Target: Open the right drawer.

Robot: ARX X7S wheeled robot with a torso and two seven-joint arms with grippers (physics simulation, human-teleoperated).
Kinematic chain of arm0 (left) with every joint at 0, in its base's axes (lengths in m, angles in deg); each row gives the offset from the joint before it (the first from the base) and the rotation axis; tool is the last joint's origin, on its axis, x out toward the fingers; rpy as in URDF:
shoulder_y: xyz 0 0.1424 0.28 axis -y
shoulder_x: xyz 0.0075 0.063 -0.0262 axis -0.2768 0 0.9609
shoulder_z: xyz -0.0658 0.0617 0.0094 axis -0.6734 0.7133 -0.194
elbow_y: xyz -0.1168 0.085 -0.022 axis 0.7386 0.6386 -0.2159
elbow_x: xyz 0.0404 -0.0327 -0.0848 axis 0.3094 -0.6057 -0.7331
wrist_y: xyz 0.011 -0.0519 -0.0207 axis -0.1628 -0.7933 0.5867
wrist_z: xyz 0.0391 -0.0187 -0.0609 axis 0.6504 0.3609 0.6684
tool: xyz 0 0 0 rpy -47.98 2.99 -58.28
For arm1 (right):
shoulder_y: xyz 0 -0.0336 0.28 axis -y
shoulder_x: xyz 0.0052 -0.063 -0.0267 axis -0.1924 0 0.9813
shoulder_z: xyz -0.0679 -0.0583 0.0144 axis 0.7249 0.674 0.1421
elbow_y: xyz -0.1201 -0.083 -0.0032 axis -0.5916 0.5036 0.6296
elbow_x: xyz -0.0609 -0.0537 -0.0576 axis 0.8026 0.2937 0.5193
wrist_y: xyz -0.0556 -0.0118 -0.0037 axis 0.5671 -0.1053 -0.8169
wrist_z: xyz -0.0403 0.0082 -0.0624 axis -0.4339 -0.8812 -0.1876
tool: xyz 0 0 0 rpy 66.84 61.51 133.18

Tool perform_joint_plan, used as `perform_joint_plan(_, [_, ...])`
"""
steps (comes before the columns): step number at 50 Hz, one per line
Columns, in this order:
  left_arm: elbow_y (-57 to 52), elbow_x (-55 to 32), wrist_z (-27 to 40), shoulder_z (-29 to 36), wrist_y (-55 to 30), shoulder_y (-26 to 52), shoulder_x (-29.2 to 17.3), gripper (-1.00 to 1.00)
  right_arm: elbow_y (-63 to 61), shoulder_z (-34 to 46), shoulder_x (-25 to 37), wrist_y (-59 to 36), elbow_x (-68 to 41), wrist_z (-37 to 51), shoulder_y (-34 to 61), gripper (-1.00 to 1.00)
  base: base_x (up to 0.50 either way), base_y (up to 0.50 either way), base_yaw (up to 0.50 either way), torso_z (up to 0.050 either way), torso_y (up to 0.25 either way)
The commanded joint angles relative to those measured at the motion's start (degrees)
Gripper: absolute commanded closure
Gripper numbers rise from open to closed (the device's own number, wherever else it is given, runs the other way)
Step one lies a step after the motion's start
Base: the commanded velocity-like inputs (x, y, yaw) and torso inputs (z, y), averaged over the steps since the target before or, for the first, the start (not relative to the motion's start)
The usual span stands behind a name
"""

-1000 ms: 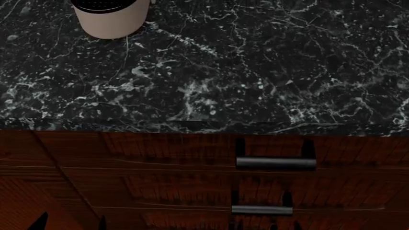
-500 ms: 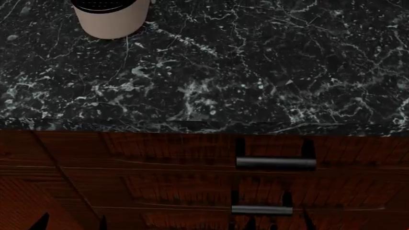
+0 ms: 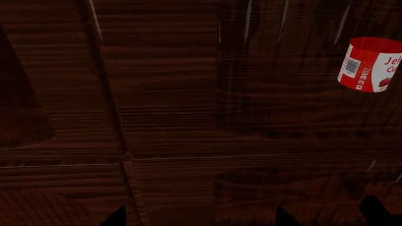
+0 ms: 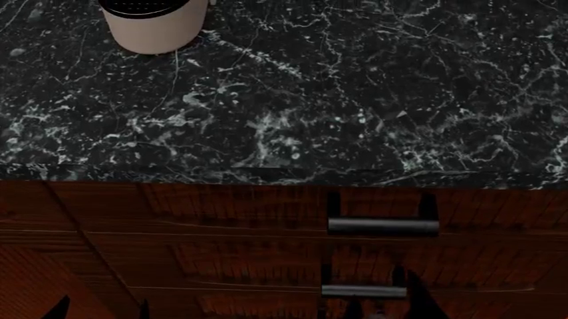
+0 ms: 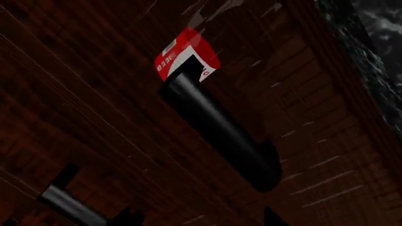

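The right drawer sits shut just under the front edge of the black marble counter, toward its right end, its silver handle above a like handle on the drawer below. The right gripper shows only dark fingertips at the lower handle, the left gripper only tips near the left corner; I cannot tell whether either is apart or together. A pale cup stands at the counter's back left, and a red tub shows in both wrist views.
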Motion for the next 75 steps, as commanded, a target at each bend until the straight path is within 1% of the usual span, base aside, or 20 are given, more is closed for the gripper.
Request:
perform_joint_plan(1, [-0.11, -0.21, 0.27, 0.25, -0.06, 0.03, -0.21, -1.0, 0.1, 4.64, 1.24, -6.24, 8.26, -0.51, 2.2, -1.0, 0.0, 0.0, 0.0, 0.0, 0.0])
perform_joint_plan(3, [-0.19, -0.15, 0.38, 0.31, -0.08, -0.02, -0.25, -1.0, -0.19, 4.82, 1.32, -6.52, 8.67, -0.49, 2.23, -1.0, 0.0, 0.0, 0.0, 0.0, 0.0])
perform_joint_plan(5, [0.0, -0.26, 0.36, 0.29, 0.06, 0.06, -0.27, -1.0, 0.15, 6.75, 1.77, -8.56, 12.38, -0.22, 2.89, -1.0, 0.0, 0.0, 0.0, 0.0, 0.0])
perform_joint_plan(8, [0.43, -0.32, 0.29, 0.37, 0.35, 0.2, -0.24, -1.0, -0.64, 5.48, 1.51, -8.08, 10.26, -0.84, 2.53, -1.0, 0.0, 0.0, 0.0, 0.0, 0.0])
perform_joint_plan(9, [0.27, -0.46, 0.35, 0.32, 0.17, 0.16, -0.28, -1.0, -0.8, 6.48, 1.72, -9.55, 12.51, -0.68, 2.87, -1.0, 0.0, 0.0, 0.0, 0.0, 0.0])
perform_joint_plan(11, [0.18, -0.39, 0.46, 0.43, 0.04, 0.18, -0.29, -1.0, -1.24, 6.69, 1.74, -10.69, 13.31, -1.02, 3.05, -1.0, 0.0, 0.0, 0.0, 0.0, 0.0])
perform_joint_plan(12, [0.09, -0.44, 0.46, 0.46, 0.01, 0.17, -0.32, -1.0, -0.5, 8.29, 2.17, -10.98, 15.25, -1.24, 3.66, -1.0, 0.0, 0.0, 0.0, 0.0, 0.0])
perform_joint_plan(13, [0.26, -0.5, 0.43, 0.46, 0.08, 0.21, -0.33, -1.0, -0.33, 7.31, 1.62, -11.01, 14.05, -1.14, 3.63, -1.0, 0.0, 0.0, 0.0, 0.0, 0.0])
perform_joint_plan(31, [0.23, -0.8, 0.71, 0.83, 0.17, 0.29, -0.66, -1.0, 0.29, 7.51, 1.38, -11.18, 14.05, -1.02, 4.07, -1.0, 0.0, 0.0, 0.0, 0.0, 0.0])
perform_joint_plan(42, [-0.07, -0.79, 1.07, 1.18, 0.06, 0.25, -0.86, -1.0, 3.58, 13.19, 1.78, -16.66, 22.62, -2.67, 6.49, -1.0, 0.0, 0.0, 0.0, 0.0, 0.0])
perform_joint_plan(54, [-0.8, -1.0, 1.47, 1.48, -0.36, 0.05, -1.19, -1.0, 4.92, 14.82, 1.75, -19.24, 25.53, -4.19, 8.08, -1.0, 0.0, 0.0, 0.0, 0.0, 0.0])
perform_joint_plan(60, [-1.18, -0.95, 1.73, 1.75, -0.66, 0.03, -1.29, -1.0, 6.81, 16.66, 1.62, -20.16, 27.96, -5.28, 10.23, -1.0, 0.0, 0.0, 0.0, 0.0, 0.0])
perform_joint_plan(62, [-1.19, -0.93, 1.79, 1.85, -0.76, 0.08, -1.31, -1.0, 8.4, 18.36, 1.5, -20.87, 30.06, -5.93, 11.4, -1.0, 0.0, 0.0, 0.0, 0.0, 0.0])
perform_joint_plan(67, [-0.78, -1.09, 1.74, 1.95, -0.64, 0.28, -1.35, -1.0, 9.14, 18.79, 1.23, -21.4, 30.78, -6.81, 12.73, -1.0, 0.0, 0.0, 0.0, 0.0, 0.0])
perform_joint_plan(75, [-1.23, -1.26, 1.97, 2.12, -0.9, 0.16, -1.58, -1.0, 12.18, 21.8, 0.99, -23.49, 34.91, -9.3, 15.46, -1.0, 0.0, 0.0, 0.0, 0.0, 0.0])
